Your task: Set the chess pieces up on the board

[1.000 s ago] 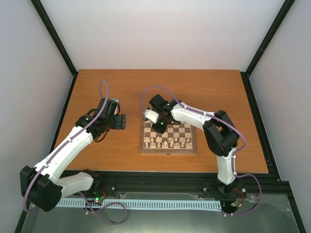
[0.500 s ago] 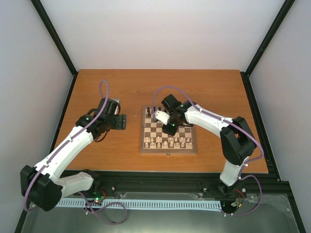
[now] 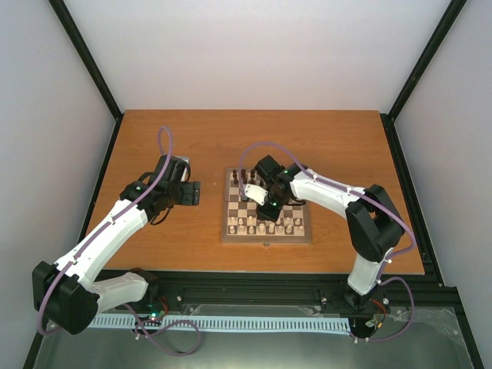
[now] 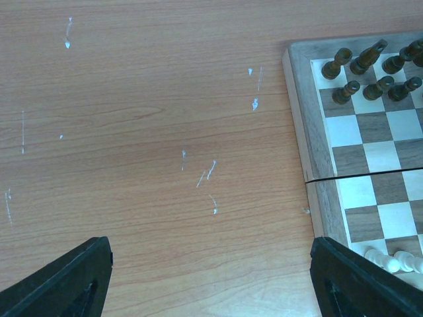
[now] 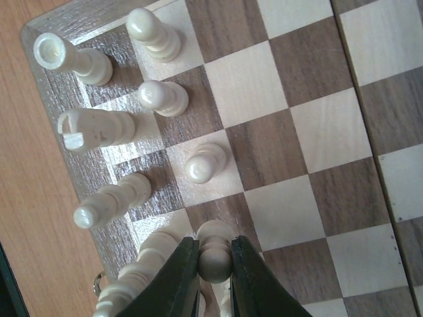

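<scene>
Right claw (image 5: 213,246): closed narrowly on the round head of a cream pawn (image 5: 215,261), one finger on each side, viewed from straight above.
Cream pawn: held upright over the second row on the cream side of the board (image 4: 301,112), near that row's middle. Whether its foot rests on the square cannot be told.
Left claw (image 3: 192,193): spread wide with nothing in it, hovering over bare table (image 4: 132,132) just left of the board.
Board: laid flat on the table, nearer the right arm.
Cream pieces (image 5: 162,96), counted: in the right wrist view six stand free, three in the edge row and three one row in. A seventh is in the claw, and an eighth is half hidden beside a finger.
Dark pieces (image 4: 377,87), counted: seven are made out in the left wrist view, in two rows at the far corner, some cut off by the frame.
Handling: the pieces are judged light, stiff and smooth, being turned wood. They are not fragile but are easily toppled on their narrow feet.
Where to hold: the head or neck is best pinched from above, since the neighbours stand close and a low grip would likely knock them.
</scene>
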Available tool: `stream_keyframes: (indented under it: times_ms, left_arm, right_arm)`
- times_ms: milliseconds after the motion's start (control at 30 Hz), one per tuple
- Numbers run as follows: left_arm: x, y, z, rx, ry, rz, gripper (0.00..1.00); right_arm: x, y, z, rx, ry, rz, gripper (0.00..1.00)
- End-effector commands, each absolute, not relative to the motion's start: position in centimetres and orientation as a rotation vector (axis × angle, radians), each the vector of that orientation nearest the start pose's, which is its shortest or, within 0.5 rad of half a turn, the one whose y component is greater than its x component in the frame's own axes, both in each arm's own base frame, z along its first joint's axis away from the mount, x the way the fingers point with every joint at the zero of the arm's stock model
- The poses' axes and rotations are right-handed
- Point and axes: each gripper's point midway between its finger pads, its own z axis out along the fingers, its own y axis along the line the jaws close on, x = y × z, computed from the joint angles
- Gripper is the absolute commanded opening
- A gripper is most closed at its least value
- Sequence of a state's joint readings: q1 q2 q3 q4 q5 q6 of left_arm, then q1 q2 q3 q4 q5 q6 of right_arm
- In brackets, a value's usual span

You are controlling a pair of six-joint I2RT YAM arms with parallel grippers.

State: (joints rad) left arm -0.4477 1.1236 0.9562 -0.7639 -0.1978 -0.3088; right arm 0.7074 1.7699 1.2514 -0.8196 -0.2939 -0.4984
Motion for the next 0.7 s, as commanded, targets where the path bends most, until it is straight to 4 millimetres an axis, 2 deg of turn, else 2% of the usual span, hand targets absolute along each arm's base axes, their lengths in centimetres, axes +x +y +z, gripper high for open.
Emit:
stream_keyframes:
  times_ms: [0, 300, 433, 533, 667]
  left_arm:
    - [28.8, -10.0, 17.5, 0.117, 2.478, -0.063, 0.84]
    - [28.8, -10.1, 17.4, 0.122, 2.482, -0.071, 0.84]
    - [28.8, -10.1, 17.4, 0.122, 2.482, -0.074, 0.84]
    - [28.8, -10.2, 17.4, 0.122, 2.482, -0.074, 0.84]
    - [28.8, -10.1, 17.4, 0.122, 2.482, -0.074, 0.84]
  right_arm:
    - [23.8, 28.0, 6.1, -1.747, 2.364, 0.487, 0.14]
    - [23.7, 27.7, 5.0, -1.774, 2.394, 0.451, 0.15]
    - [23.7, 27.6, 4.8, -1.774, 2.396, 0.447, 0.18]
    - [24.0, 27.8, 5.1, -1.761, 2.393, 0.443, 0.22]
    - [24.3, 28.1, 6.7, -1.744, 2.357, 0.461, 0.27]
